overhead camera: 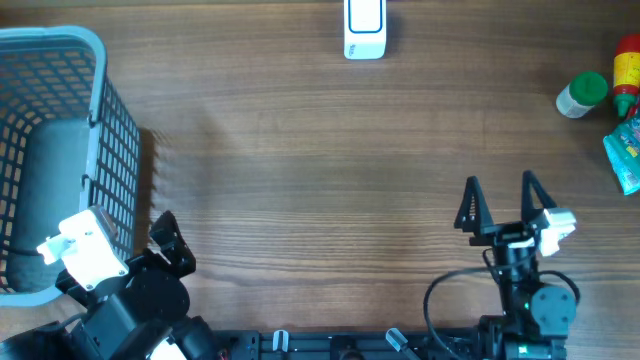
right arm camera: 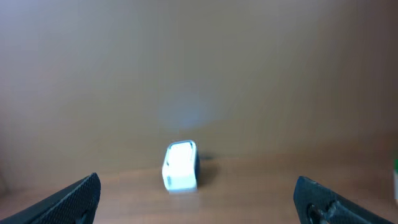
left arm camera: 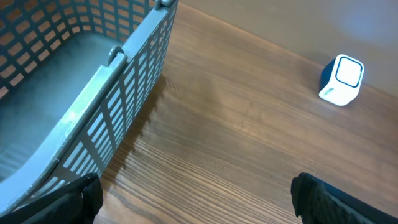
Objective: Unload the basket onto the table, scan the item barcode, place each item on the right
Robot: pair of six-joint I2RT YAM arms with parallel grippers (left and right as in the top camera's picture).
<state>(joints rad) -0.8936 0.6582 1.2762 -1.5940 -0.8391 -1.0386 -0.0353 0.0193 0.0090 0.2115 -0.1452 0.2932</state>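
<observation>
A white and blue barcode scanner (overhead camera: 364, 30) stands at the table's far edge, also seen in the left wrist view (left arm camera: 340, 79) and, blurred, in the right wrist view (right arm camera: 180, 165). Candidate items lie at the far right: a green-capped bottle (overhead camera: 582, 95), a red and yellow bottle (overhead camera: 627, 65) and a teal packet (overhead camera: 625, 150). My right gripper (overhead camera: 500, 192) (right arm camera: 198, 186) is open and holds nothing, near the front edge, left of those items. My left gripper (overhead camera: 140, 225) (left arm camera: 198, 190) is open with nothing in it, beside the basket.
A grey-blue mesh basket (overhead camera: 100, 90) (left arm camera: 93, 93) fills the left side, its near wall close to my left finger. Bare wooden tabletop (overhead camera: 320, 170) spans the middle between basket, scanner and items.
</observation>
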